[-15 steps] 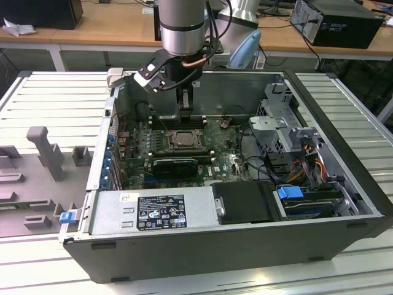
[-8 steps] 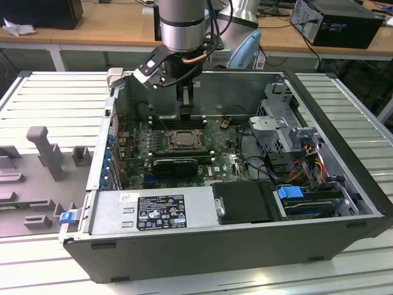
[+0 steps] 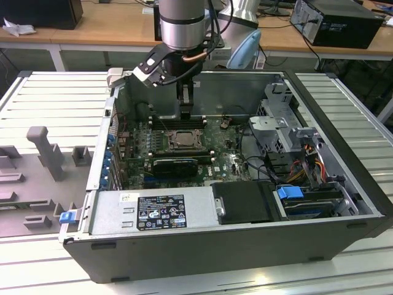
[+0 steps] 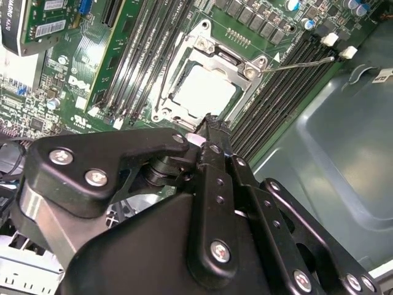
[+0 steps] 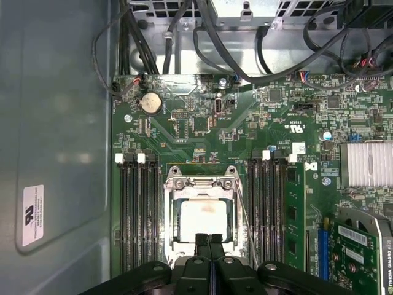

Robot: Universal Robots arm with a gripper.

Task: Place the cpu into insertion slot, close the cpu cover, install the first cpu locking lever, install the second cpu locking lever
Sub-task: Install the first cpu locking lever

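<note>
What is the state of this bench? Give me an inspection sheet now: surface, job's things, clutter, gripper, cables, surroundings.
Surface: ribbed metal table carrying an open computer case.
Job's things: cpu lies flat on the motherboard with the cpu cover down around it; one wire locking lever sticks out sideways, seemingly unlatched.
Clutter: grey fixture blocks on the table at the exterior view's left.
Gripper: gripper shut, nothing seen in it, at the cover's edge; contact cannot be told.
Cables: black cable bundle beside the motherboard; coloured leads by the drive bay.
Surroundings: wooden desks behind, a black box on one.
</note>
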